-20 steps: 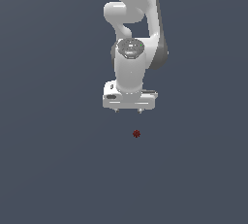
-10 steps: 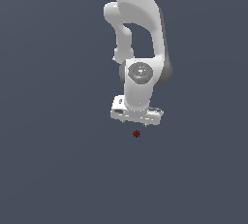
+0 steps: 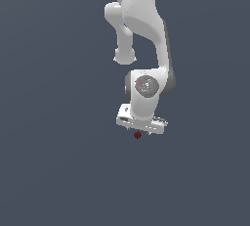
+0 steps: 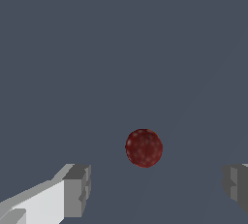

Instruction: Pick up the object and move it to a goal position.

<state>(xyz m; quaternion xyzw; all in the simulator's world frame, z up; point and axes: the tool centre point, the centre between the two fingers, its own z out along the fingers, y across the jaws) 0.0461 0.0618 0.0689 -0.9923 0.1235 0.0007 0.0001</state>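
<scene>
The object (image 3: 137, 135) is a tiny dark red bumpy lump lying on the flat grey surface. In the exterior view it sits just under the white hand of my gripper (image 3: 140, 128), which hovers right over it. The wrist view shows the object (image 4: 144, 148) as a dark red ball between and a little ahead of the two grey fingertips (image 4: 77, 189). The gripper (image 4: 156, 189) is open, with a wide gap and nothing held. The fingers do not touch the object.
The plain dark grey surface (image 3: 53, 161) fills the scene on every side. The white arm (image 3: 141, 29) rises above the gripper toward the exterior view's top. No goal marker shows.
The arm has come down and forward over the last second. The gripper has dropped from well above the object to just over it. The object has not moved.
</scene>
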